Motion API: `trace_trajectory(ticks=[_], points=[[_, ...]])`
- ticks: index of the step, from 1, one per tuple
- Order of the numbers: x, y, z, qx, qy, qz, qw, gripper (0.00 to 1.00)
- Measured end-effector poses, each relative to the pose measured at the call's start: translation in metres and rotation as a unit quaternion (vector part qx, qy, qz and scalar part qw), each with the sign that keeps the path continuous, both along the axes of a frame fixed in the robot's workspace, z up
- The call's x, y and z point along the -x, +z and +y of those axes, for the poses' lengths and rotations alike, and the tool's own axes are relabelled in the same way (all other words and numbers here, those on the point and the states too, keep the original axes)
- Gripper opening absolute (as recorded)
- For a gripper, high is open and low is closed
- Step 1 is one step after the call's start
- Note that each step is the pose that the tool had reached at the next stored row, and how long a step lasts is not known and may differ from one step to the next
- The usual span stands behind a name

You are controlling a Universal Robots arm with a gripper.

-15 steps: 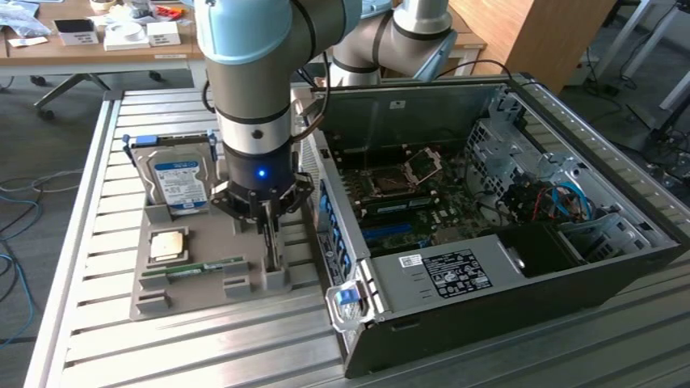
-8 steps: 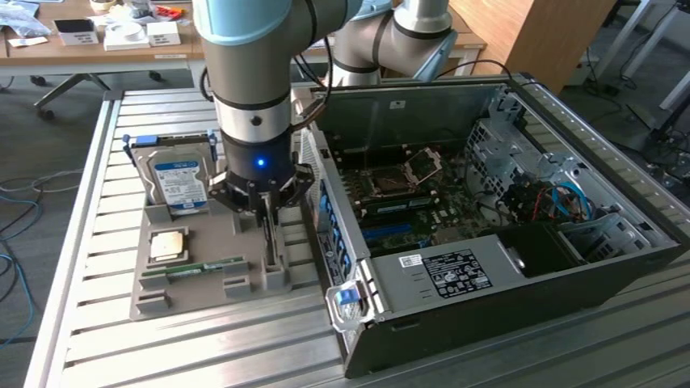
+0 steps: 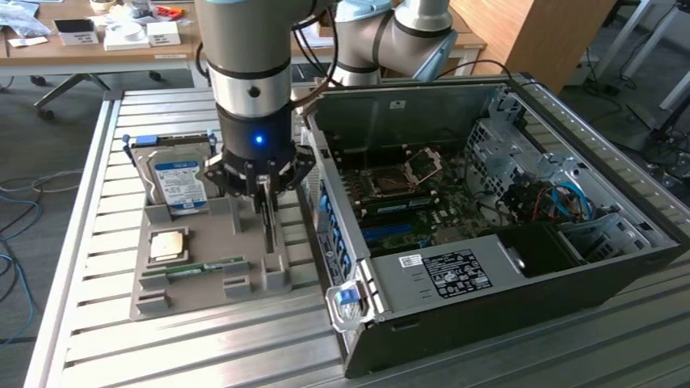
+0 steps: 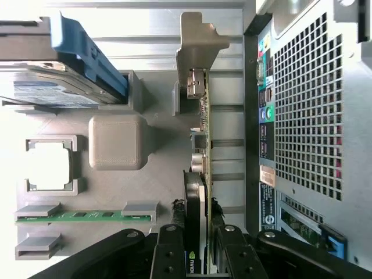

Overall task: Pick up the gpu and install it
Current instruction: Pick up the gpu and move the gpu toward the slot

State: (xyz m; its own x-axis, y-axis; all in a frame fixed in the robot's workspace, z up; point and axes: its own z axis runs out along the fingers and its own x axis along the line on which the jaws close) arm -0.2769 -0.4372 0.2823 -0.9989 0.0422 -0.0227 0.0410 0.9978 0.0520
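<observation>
The gpu (image 3: 268, 236) (image 4: 203, 119) is a thin dark card held on edge just above the grey holder tray (image 3: 205, 230) (image 4: 157, 110), its silvery bracket (image 4: 199, 40) at the far end. My gripper (image 3: 262, 198) (image 4: 197, 256) reaches straight down over the card. Its black fingers (image 4: 170, 251) press against both faces at the end with the black cooler. The card is now out of its slot. The open computer case (image 3: 485, 202) (image 4: 308, 116) lies right beside the tray, on the exterior view's right, with the motherboard (image 3: 405, 202) exposed.
The tray holds a silver hard drive with a blue-white label (image 3: 178, 182) (image 4: 58, 87), a square processor chip (image 3: 167, 244) and a green memory stick (image 3: 194, 267) (image 4: 87, 216). The case wall (image 3: 323, 202) rises close beside my gripper. All stands on a slatted metal table (image 3: 161, 339).
</observation>
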Motion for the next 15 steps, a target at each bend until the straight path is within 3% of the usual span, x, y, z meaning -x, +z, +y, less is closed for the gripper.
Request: trace_trajectory(ticks=[15], points=[[0.0,0.0574,0.0,0.0,0.0,-0.0012,1.0,0.27]])
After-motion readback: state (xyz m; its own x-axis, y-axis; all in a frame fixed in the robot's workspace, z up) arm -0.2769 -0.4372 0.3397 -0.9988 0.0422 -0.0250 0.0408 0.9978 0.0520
